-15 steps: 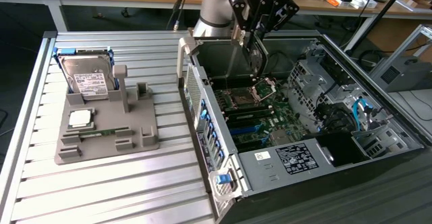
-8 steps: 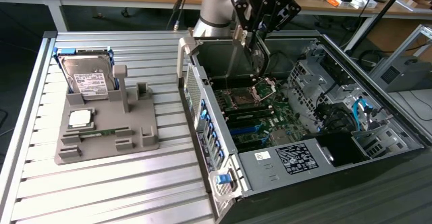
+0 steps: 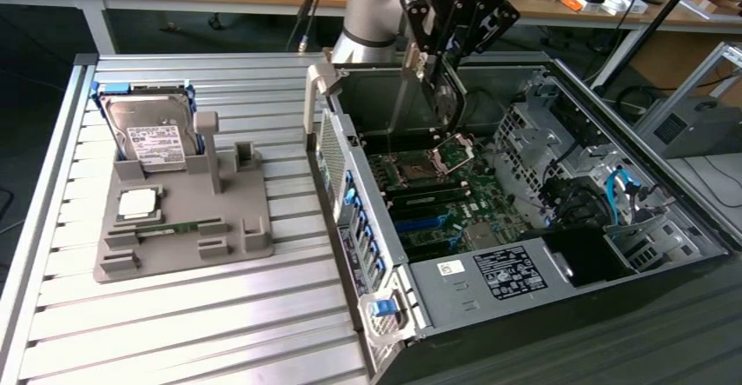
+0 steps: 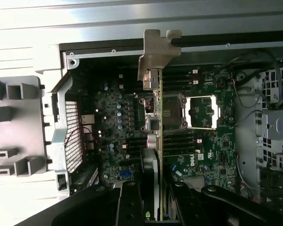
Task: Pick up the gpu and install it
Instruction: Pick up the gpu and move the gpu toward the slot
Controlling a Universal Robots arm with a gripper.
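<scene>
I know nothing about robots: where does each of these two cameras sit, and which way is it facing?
Exterior view: off the arm, raised, looking down on the slatted table and the open computer case; the arm and its jaws show.
Wrist view: on the wrist, looking down along the jaws at the motherboard; the dark jaws flank the gpu, held edge-on.
Shared: the gpu in the jaws, the motherboard and the case.

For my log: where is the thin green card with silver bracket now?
The green card sits edge-on in the fingers, above the open computer case, exterior view's right half.
</scene>
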